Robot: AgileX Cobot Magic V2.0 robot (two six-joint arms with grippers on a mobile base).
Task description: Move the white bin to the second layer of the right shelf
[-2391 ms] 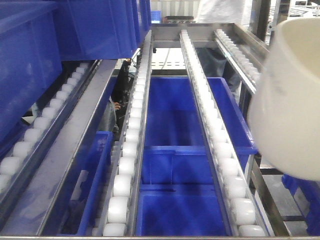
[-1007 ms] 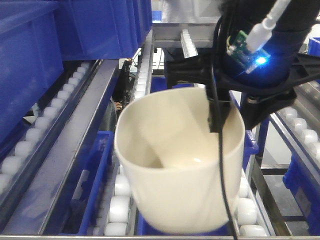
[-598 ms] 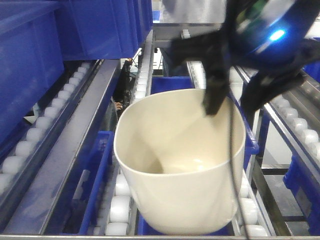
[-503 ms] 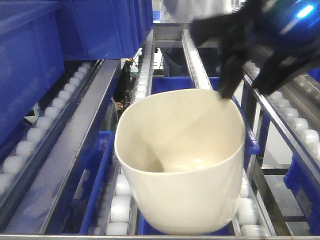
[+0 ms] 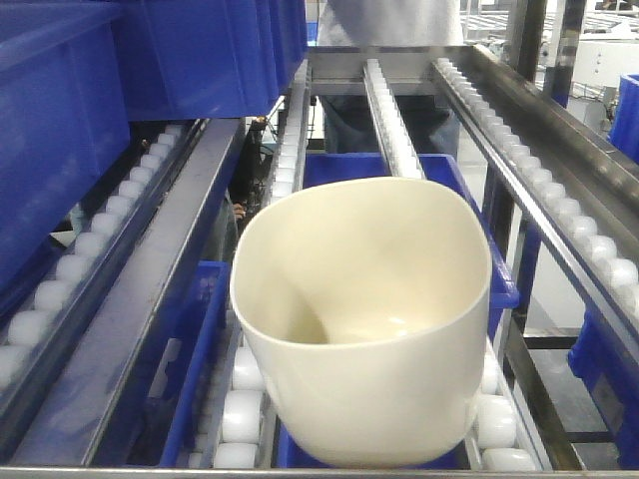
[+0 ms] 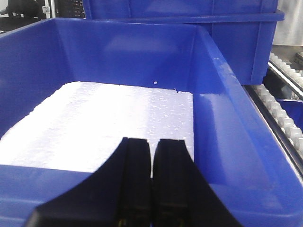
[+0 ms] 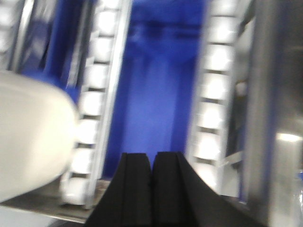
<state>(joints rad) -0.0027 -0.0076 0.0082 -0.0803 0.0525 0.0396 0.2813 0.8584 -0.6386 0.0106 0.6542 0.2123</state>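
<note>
Front view, left to right: large blue crates [image 5: 150, 60] fill the upper left corner above a steel rail [image 5: 130, 299] lined with white rollers [image 5: 90, 244]; the white bin [image 5: 361, 329] sits upright and empty at the near end of the right shelf second layer [image 5: 394, 120], its base resting across two parallel roller rails close to the front edge, its rim slightly squashed toward a rounded square. A blue crate [image 5: 344, 170] on the level below shows between those rails behind the bin, and a further roller rail [image 5: 539, 185] runs along the right side toward the far end of the rack. No arm appears in this view. Left wrist view: the left gripper [image 6: 151, 161] has its two black fingers [image 6: 137, 170] pressed together with only a thin seam between them and nothing held; it points over the near wall of a blue bin [image 6: 222, 109] whose floor is covered by a white foam sheet [image 6: 99, 123]. Right wrist view, motion-blurred: the right gripper [image 7: 152, 175] likewise has its fingers together and empty; the bin's pale wall [image 7: 33, 137] occupies the left edge, apart from the fingers, just beside a roller rail [image 7: 97, 90], with blue plastic [image 7: 156, 85] visible below between this rail and a second one [image 7: 213, 90].
</note>
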